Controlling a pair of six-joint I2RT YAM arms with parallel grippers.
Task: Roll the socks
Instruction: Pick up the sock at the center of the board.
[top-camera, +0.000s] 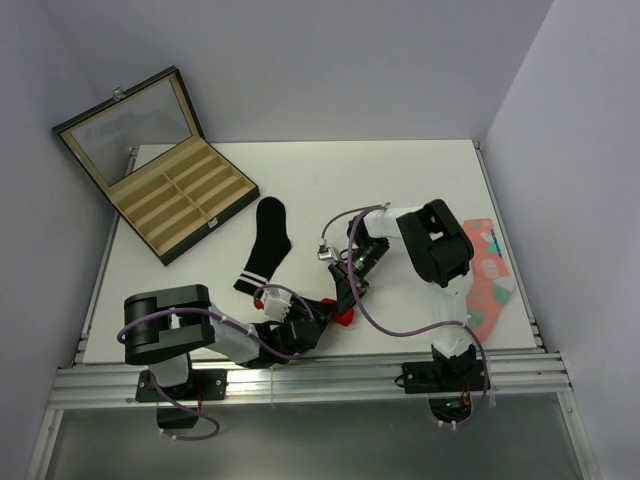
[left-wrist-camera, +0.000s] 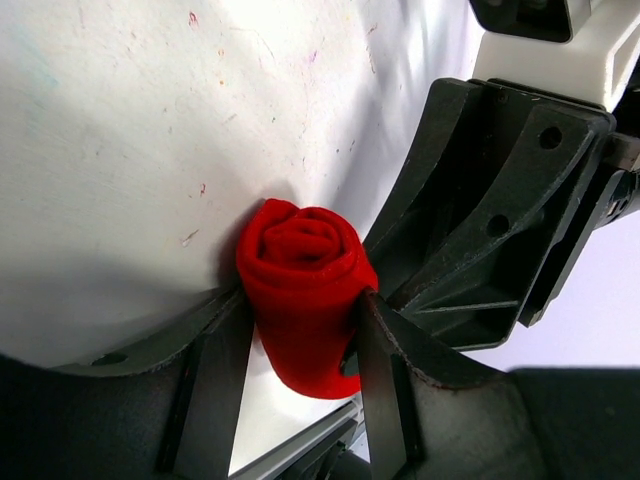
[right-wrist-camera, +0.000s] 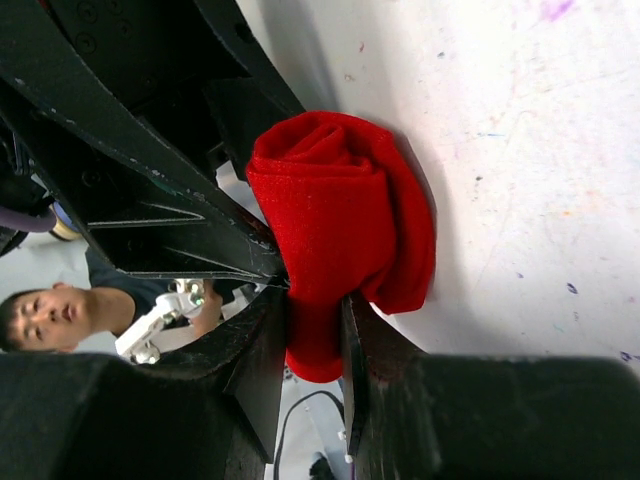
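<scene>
Your left pincer (left-wrist-camera: 300, 305) is part open around the red sock (left-wrist-camera: 305, 290), which is wound into a tight roll with its spiral end facing the wrist camera. The roll sits between the 2 fingers (left-wrist-camera: 215, 385), touching both, with its lower side against the desk (left-wrist-camera: 150, 120). Your right pincer (right-wrist-camera: 312, 325) meets the same roll from the opposite side. Its jaws are closed on a narrow fold at the lower end of the roll, while the fat part bulges beyond the tips. From above, you see the red sock near the front edge of the desk, mostly hidden by both pincers. The black sock (top-camera: 265, 245) lies flat and unrolled just beyond, its 2 white stripes toward the arms, apart from either pincer.
</scene>
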